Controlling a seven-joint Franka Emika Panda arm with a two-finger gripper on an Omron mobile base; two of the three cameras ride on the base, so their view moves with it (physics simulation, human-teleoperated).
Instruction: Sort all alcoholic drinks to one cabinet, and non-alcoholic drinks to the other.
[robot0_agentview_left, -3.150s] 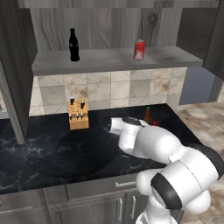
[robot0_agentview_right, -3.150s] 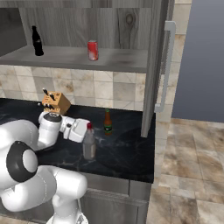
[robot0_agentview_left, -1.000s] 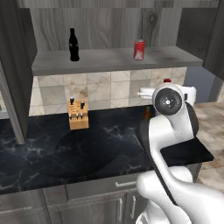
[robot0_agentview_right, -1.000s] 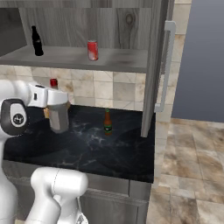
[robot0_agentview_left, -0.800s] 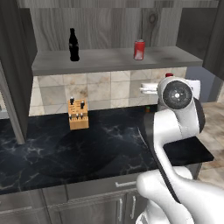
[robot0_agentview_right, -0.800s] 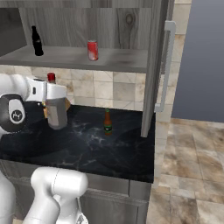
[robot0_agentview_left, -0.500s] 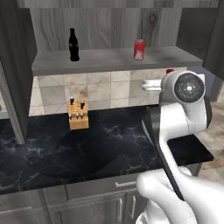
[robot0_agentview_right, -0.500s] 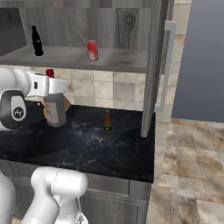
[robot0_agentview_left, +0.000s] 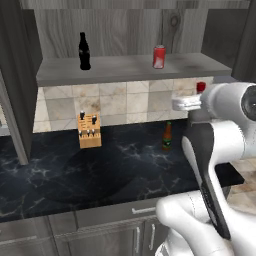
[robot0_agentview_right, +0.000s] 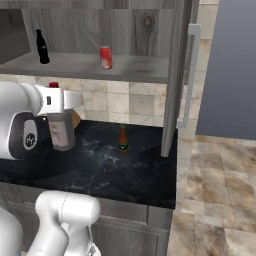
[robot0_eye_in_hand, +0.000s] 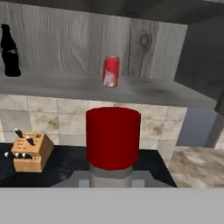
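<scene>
Left base view: cola bottle (robot0_agentview_left: 84, 51) near left end of cabinet shelf (robot0_agentview_left: 125, 68), soda can (robot0_agentview_left: 159, 56) right of centre, both set back from front edge, open shelf between. Slim bottle (robot0_agentview_left: 167, 136) upright on black counter (robot0_agentview_left: 60, 175) toward back right; knife block (robot0_agentview_left: 88, 131) at the tiled wall.

Right base view: gripper (robot0_agentview_right: 59, 106) clamped on stout bottle (robot0_agentview_right: 61, 129), lifted above counter, below shelf front edge.

Hand view: its red cap (robot0_eye_in_hand: 113, 137) under the can.

Clear-grey bottle (robot0_eye_in_hand: 113, 140), body below the neck cut off; end effector fingertips hidden.
</scene>
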